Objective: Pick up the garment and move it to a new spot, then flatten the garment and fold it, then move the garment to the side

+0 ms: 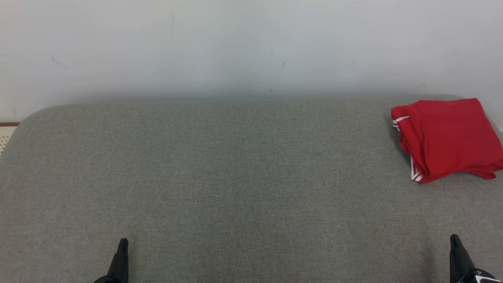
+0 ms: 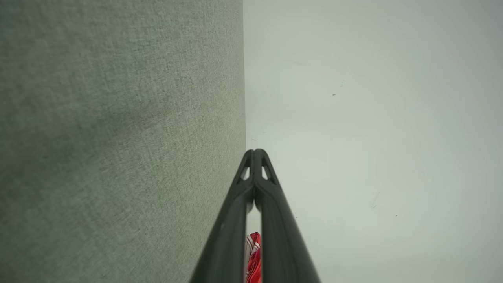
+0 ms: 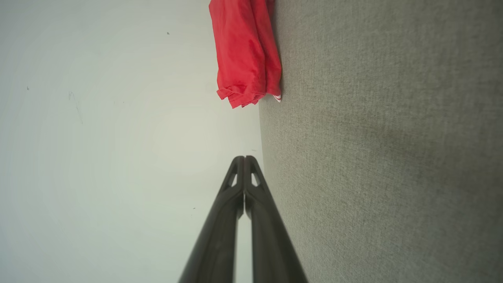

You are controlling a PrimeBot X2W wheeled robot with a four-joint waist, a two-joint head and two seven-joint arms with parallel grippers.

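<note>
A red garment (image 1: 446,137) with white stripes at its edges lies folded in a compact bundle at the far right of the grey fabric surface (image 1: 235,177). In the right wrist view the garment (image 3: 245,51) sits well ahead of the fingertips, and a sliver of the garment (image 2: 254,259) peeks between the finger shafts in the left wrist view. My left gripper (image 1: 123,241) rests at the lower left, shut with nothing in it. At the lower right my right gripper (image 1: 454,237) is also shut and empty, well short of the garment. Both pairs of tips (image 2: 255,151) (image 3: 244,158) touch.
A pale wall (image 1: 235,47) rises directly behind the grey surface. The surface's rounded left corner (image 1: 27,118) shows a strip of floor beyond it. The garment lies close to the right edge.
</note>
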